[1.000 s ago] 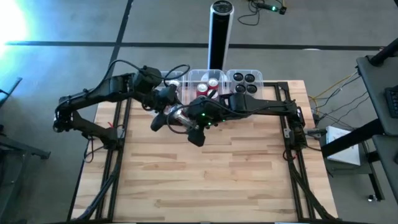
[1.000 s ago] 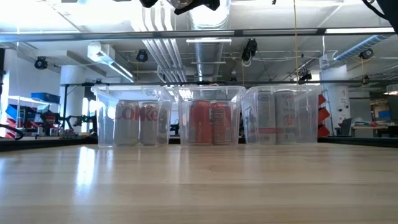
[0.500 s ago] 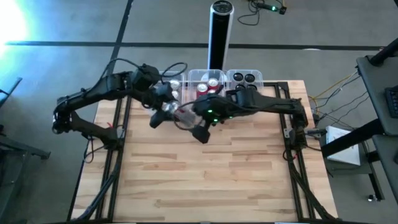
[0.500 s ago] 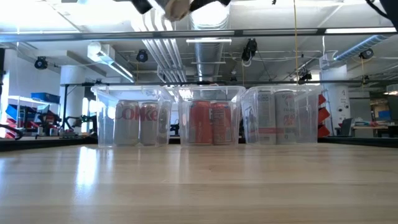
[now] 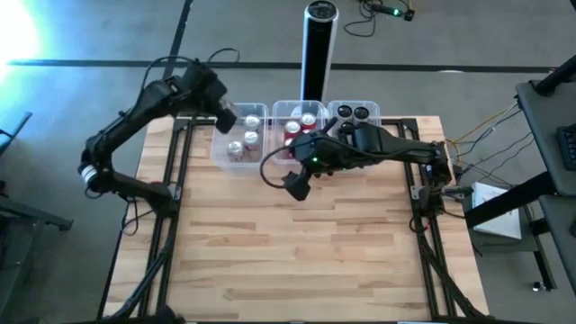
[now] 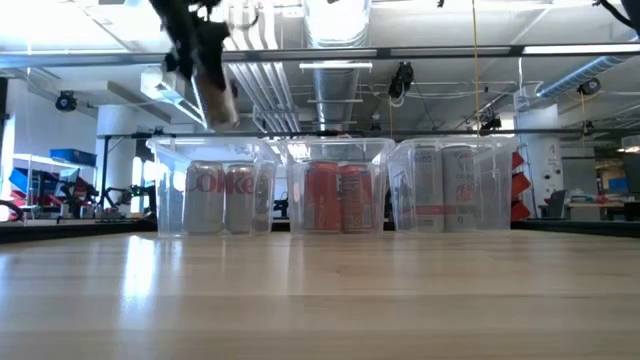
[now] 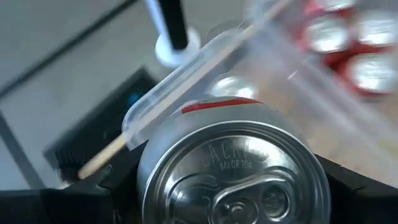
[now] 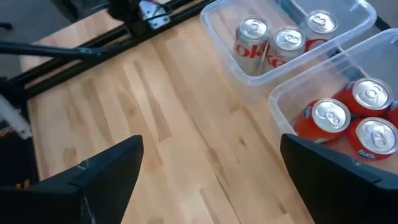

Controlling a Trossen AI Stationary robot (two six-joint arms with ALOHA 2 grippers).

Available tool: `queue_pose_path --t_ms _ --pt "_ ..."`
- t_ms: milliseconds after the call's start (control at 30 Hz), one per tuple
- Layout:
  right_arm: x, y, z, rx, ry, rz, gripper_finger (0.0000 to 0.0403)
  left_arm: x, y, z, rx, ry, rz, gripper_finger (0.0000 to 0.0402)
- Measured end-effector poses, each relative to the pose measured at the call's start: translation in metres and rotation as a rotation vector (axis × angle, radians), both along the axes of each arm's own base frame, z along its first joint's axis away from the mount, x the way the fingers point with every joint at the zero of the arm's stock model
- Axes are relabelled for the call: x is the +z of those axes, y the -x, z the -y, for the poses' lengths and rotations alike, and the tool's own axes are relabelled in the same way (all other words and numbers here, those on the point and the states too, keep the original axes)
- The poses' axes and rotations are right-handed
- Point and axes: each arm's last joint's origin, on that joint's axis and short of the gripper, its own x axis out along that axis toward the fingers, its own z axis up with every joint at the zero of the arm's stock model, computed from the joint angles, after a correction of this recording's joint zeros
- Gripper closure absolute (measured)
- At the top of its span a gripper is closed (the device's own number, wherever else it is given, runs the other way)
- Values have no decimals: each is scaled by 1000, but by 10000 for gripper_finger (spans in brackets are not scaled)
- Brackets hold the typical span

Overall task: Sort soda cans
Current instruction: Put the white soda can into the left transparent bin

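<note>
Filling the left wrist view, a silver-topped metal soda can point(image 7: 233, 177) sits pinched between the left gripper's point(image 5: 226, 117) dark fingers point(image 7: 354, 186), above the leftmost clear plastic tub point(image 5: 219, 151); the low view shows its height. The right gripper point(image 5: 295, 186) hovers spread over the wooden table point(image 5: 297, 252).

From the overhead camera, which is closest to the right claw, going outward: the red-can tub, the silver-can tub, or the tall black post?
From the right gripper:
1. Red-can tub, just behind it, middle of the row.
2. Silver-can tub, off toward the left arm's side.
3. Black post, beyond the table's far edge.
</note>
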Motion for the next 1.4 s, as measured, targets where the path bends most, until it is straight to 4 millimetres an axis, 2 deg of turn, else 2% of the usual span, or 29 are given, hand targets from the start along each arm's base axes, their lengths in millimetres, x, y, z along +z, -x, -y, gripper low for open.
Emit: queue_pose_path --t_ms 100,167,300,400,600,833,1400 --pt "-2 -2 0 -13 -10 -4 30 -24 8 -23 88 71 -19 116" --pt "-3 -3 -1 -12 -10 -5 30 -31 9 -29 104 73 -21 116" --pt "-5 -4 -1 -11 -10 -7 30 -44 1 -31 7 59 -68 116" --pt "-5 -5 -1 -12 -9 -6 30 -44 -4 -33 -35 44 -50 116" --pt "-6 -5 0 -13 -8 -7 30 -59 -10 -40 -56 91 -85 116" --pt "-6 -7 0 -13 -8 3 29 -84 -18 -52 13 158 -135 116" --pt "-11 -9 0 -12 -7 -9 29 -118 -33 -66 32 254 -185 116"
